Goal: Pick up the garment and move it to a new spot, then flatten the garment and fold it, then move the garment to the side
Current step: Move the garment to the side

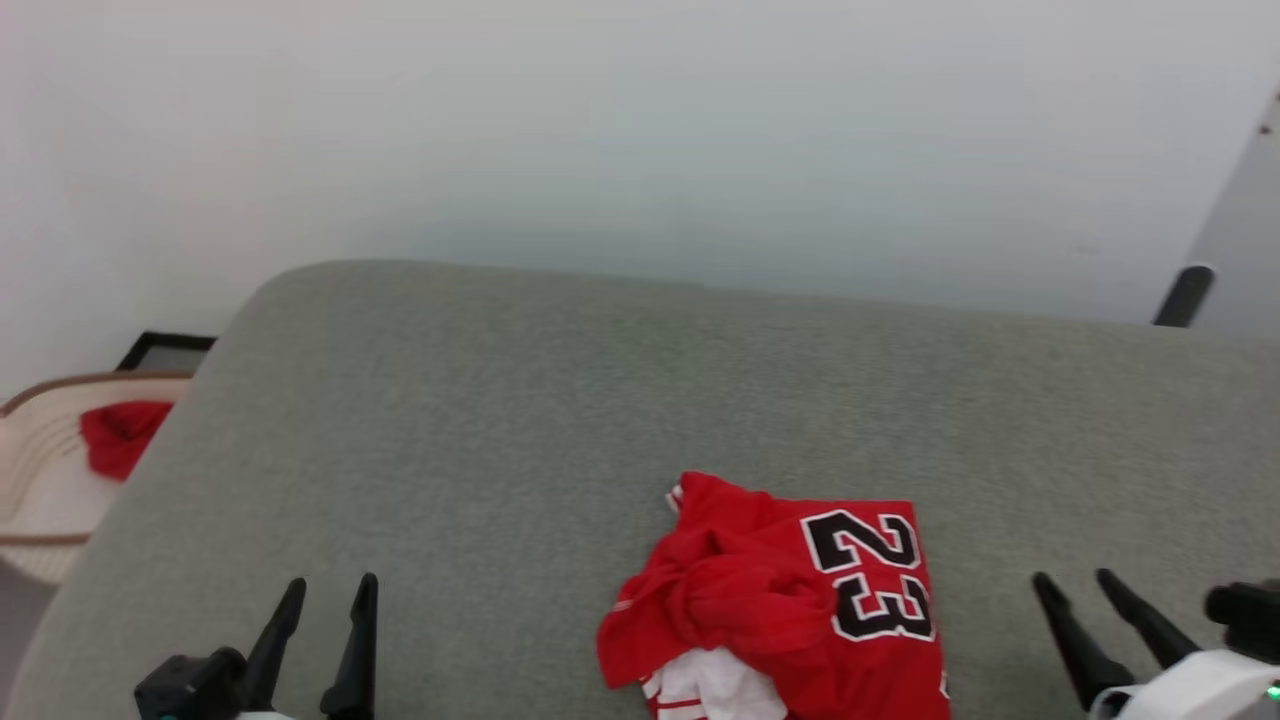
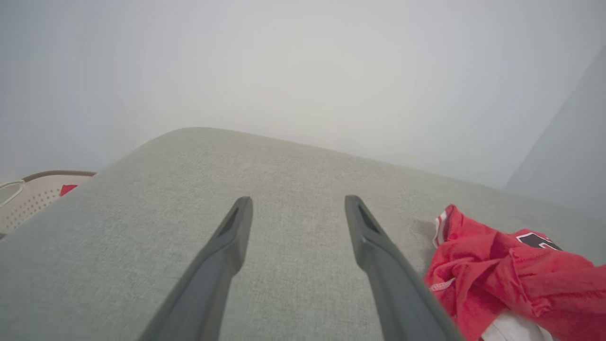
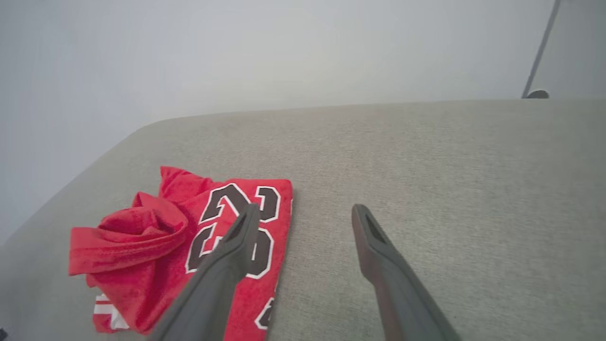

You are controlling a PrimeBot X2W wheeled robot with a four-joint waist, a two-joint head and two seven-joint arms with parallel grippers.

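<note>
Here, crumpled red garment (image 1: pixel 790 600) reading "23" on grey surface (image 1: pixel 600 400), left gripper (image 1: pixel 333 580) spread, right gripper (image 1: pixel 1072 576) spread.

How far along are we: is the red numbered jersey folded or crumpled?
Crumpled: the red numbered jersey lies bunched on the grey cushion, fabric twisted beside its numerals.

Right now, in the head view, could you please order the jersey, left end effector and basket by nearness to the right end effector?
From the right end effector:
1. Jersey, just to its left.
2. Left end effector, farther left.
3. Basket, at the far left edge.
</note>
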